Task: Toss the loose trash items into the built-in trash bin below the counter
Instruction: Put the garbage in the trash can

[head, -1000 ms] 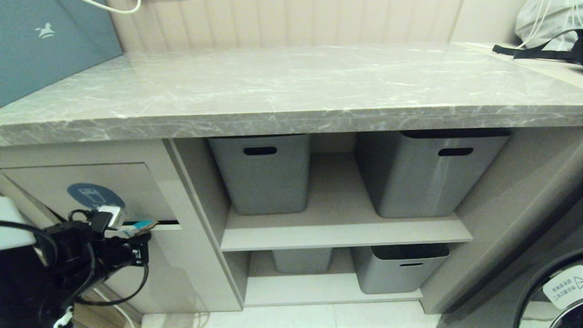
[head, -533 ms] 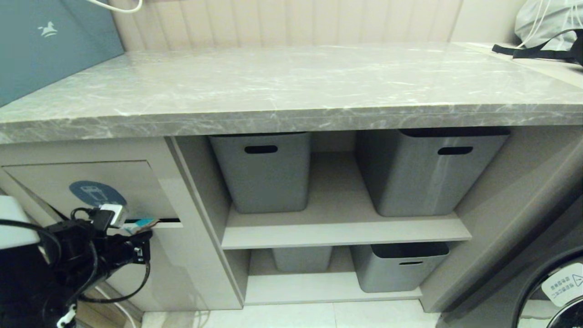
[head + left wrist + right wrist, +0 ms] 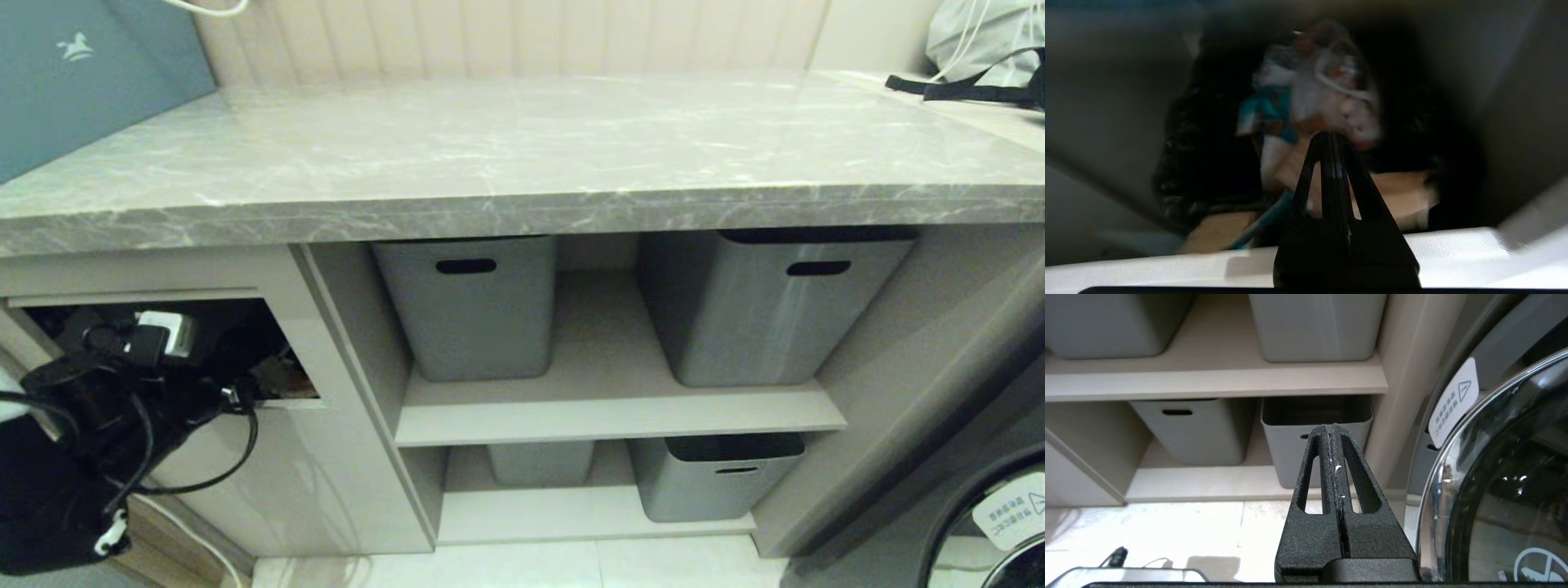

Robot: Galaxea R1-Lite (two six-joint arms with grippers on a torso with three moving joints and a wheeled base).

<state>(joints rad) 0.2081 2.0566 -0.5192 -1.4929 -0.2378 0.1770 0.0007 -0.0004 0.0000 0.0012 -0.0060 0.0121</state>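
Note:
The counter (image 3: pixel 522 155) carries no scraps that I can see. Below its left end, the flap of the built-in trash bin (image 3: pixel 326 482) is swung inward, so its blue sticker is hidden. My left arm (image 3: pixel 122 384) reaches into the dark opening (image 3: pixel 261 335). In the left wrist view my left gripper (image 3: pixel 1331 136) is shut inside the bin, with nothing showing between its fingers. Under it lie blurred teal-and-brown cardboard scraps (image 3: pixel 1257 224) and more brown cardboard (image 3: pixel 1404 200). My right gripper (image 3: pixel 1332 426) hangs shut and empty, low beside the shelves.
Several grey tubs (image 3: pixel 473 310) stand on the two shelves right of the bin. A washing machine door (image 3: pixel 1004 523) is at the far right. A teal board (image 3: pixel 65 73) leans at the back left, and a bag (image 3: pixel 980 33) lies at the back right. Mixed crumpled waste (image 3: pixel 1331 81) lies in the bin.
My left gripper has pushed forward and up through the flap, which swung inward from nearly closed. The teal scrap that stuck out of the slot is gone from there.

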